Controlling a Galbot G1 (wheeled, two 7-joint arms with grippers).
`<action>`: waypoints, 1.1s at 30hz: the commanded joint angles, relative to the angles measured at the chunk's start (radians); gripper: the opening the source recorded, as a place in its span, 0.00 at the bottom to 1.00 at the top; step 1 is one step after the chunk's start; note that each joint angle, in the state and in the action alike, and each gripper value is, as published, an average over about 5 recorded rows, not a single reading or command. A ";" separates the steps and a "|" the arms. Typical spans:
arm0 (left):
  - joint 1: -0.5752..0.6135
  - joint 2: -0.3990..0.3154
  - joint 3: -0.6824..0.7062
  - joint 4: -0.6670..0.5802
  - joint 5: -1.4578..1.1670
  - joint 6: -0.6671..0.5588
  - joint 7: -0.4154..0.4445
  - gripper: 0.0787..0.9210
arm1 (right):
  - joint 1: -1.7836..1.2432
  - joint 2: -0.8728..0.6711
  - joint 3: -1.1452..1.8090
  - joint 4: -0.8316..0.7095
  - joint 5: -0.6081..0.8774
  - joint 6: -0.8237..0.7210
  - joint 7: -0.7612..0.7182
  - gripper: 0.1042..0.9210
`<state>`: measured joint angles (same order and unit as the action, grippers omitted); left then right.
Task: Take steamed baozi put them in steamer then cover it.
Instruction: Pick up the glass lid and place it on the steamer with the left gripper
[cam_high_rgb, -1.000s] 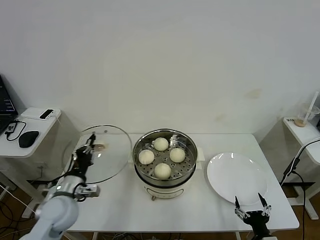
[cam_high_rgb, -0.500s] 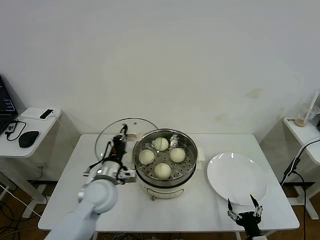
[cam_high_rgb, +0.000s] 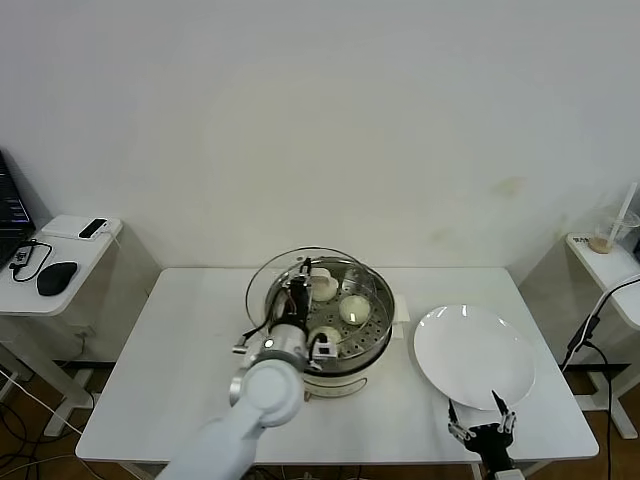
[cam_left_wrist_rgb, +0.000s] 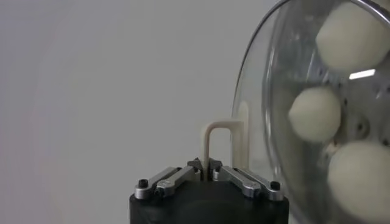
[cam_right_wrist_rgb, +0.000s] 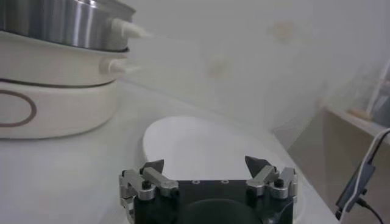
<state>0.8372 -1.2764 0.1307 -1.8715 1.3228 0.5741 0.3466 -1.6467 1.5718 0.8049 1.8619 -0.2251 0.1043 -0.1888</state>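
Note:
My left gripper (cam_high_rgb: 298, 284) is shut on the cream handle (cam_left_wrist_rgb: 217, 137) of the cover (cam_high_rgb: 272, 278), a clear glass lid with a metal rim. The cover hangs tilted over the left part of the steamer (cam_high_rgb: 383, 318). In the left wrist view the jaws (cam_left_wrist_rgb: 207, 164) pinch the handle's thin bar, and three baozi (cam_left_wrist_rgb: 314, 114) show through the glass (cam_left_wrist_rgb: 274, 122). Three baozi (cam_high_rgb: 352, 309) show on the perforated tray in the head view; the arm hides part of the tray. My right gripper (cam_high_rgb: 482, 420) stands open, low at the table's front right, its fingertips (cam_right_wrist_rgb: 205, 165) wide apart with nothing between.
A flat white plate (cam_high_rgb: 473, 355) lies right of the steamer, just beyond the right gripper (cam_right_wrist_rgb: 201, 143). The steamer's steel wall (cam_right_wrist_rgb: 61, 24) and cream base (cam_right_wrist_rgb: 55, 106) stand off to one side. A side desk with a mouse (cam_high_rgb: 57, 277) stands left, a small table (cam_high_rgb: 605, 250) right.
The left arm has carried the cover rightwards from the table's left side to above the steamer. The right gripper has drifted slightly left, still open.

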 joint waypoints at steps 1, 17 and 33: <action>-0.026 -0.117 0.061 0.064 0.073 0.027 0.034 0.07 | 0.002 0.001 -0.007 -0.012 -0.011 0.000 0.000 0.88; 0.007 -0.163 0.025 0.141 0.094 0.003 -0.034 0.07 | -0.007 -0.005 -0.016 -0.008 -0.001 0.002 0.000 0.88; 0.022 -0.159 -0.009 0.149 0.114 -0.012 -0.046 0.07 | -0.012 -0.007 -0.020 -0.007 -0.002 0.005 -0.001 0.88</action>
<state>0.8551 -1.4272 0.1271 -1.7337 1.4302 0.5631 0.3046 -1.6584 1.5642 0.7864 1.8547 -0.2268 0.1090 -0.1897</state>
